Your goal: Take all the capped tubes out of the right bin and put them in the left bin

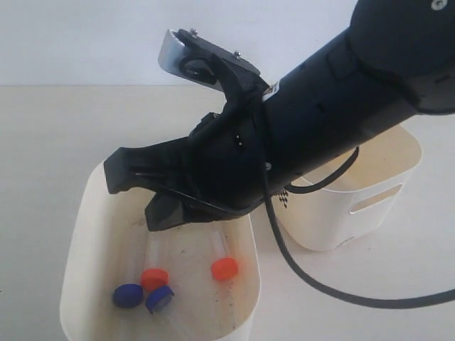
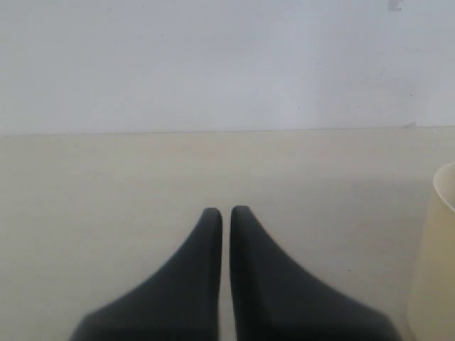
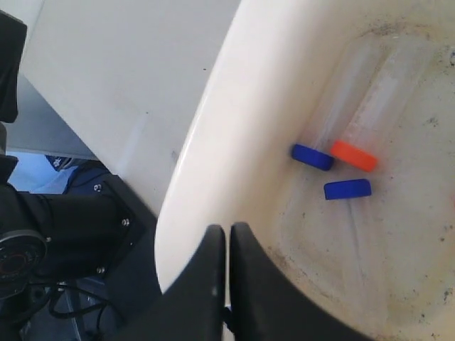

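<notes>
A: Logging this one. The right pincer (image 3: 227, 231) has its fingers pressed together with nothing between them, and hangs over the rim of the cream-white rounded plastic left bin with the dark-specked floor (image 1: 79, 234).
B: Tubes?
A: Two clear plastic tubes with orange-red caps (image 1: 225, 268) and two with dark blue caps (image 1: 128, 295) all lie on that bin's floor. Looks done, though the arm hides most of the cream-white right bin with the checkered print (image 1: 341, 220).
B: So the step is pulling out?
A: I'd say so. Lift straight up to clear the rim, then swing toward the right edge of the pale surface (image 1: 43, 142). Watch the black cable (image 1: 313, 284) trailing between the bins.
B: Room?
A: Plenty of bare surface toward the far and left edges. The left pincer (image 2: 226, 212) is closed too and empty, over open surface.
</notes>
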`<state>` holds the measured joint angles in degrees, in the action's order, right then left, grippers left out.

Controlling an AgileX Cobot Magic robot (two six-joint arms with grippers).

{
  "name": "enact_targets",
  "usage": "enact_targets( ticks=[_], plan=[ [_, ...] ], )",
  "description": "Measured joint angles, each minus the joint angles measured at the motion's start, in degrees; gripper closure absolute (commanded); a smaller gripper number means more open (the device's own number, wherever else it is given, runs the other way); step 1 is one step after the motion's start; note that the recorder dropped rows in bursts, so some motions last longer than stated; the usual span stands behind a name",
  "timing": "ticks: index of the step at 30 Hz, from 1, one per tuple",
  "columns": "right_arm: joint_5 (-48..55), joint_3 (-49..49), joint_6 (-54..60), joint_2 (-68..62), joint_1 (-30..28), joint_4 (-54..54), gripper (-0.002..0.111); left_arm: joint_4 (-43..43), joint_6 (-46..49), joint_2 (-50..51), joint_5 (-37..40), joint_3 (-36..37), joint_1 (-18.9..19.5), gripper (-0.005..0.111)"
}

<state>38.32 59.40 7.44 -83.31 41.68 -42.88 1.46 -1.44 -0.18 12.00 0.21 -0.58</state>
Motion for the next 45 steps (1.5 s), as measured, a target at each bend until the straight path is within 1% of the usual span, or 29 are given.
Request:
enact_targets(
  ticks=[6, 10, 13, 17, 19, 22, 27, 32, 35, 38, 41, 45],
  plan=[
    [-4.11, 0.0, 0.0, 0.0, 0.0, 0.23, 0.107, 0.0, 0.0, 0.0, 0.0, 0.0, 0.0, 0.102],
    [-5.02, -0.67, 0.0, 0.53, 0.0, 3.51, 0.107, 0.0, 0.0, 0.0, 0.0, 0.0, 0.0, 0.102],
    [-7.54, -3.48, 0.0, 3.47, 0.0, 5.69, 0.107, 0.0, 0.0, 0.0, 0.0, 0.0, 0.0, 0.102],
    [-14.55, -10.63, 0.0, 9.95, -1.14, 7.87, 0.107, 0.0, 0.0, 0.0, 0.0, 0.0, 0.0, 0.102],
    [-16.9, -14.68, -0.12, 13.64, -3.39, 7.98, 0.107, 0.0, 0.0, 0.0, 0.0, 0.0, 0.0, 0.102],
    [-17.66, -21.28, -0.86, 20.57, -8.94, 8.1, 0.107, 0.0, 0.0, 0.0, 0.0, 0.0, 0.0, 0.102],
    [-17.55, -32.85, -2.65, 34.88, -22.06, 8.19, 0.107, 0.0, 0.0, 0.0, 0.0, 0.0, 0.0, 0.102],
    [-17.76, -42.02, -3.11, 51.06, -32.94, 8.38, 0.107, 0.0, 0.0, 0.0, 0.0, 0.0, 0.0, 0.102],
    [-17.76, -45.63, -3.11, 59.58, -37.88, 8.38, 0.107, 0.0, 0.0, 0.0, 0.0, 0.0, 0.0, 0.102],
    [-17.87, -48.53, -2.98, 65.93, -41.94, 8.61, 0.107, 0.0, 0.0, 0.0, 0.0, 0.0, 0.0, 0.102],
    [-18.12, -51.02, -2.85, 71.46, -44.77, 9.66, 0.107, 0.0, 0.0, 0.0, 0.0, 0.0, 0.0, 0.102],
    [-18.39, -53.63, -2.28, 76.69, -46.8, 10.34, 0.107, 0.0, 0.0, 0.0, 0.0, 0.0, 0.0, 0.102]
  ],
)
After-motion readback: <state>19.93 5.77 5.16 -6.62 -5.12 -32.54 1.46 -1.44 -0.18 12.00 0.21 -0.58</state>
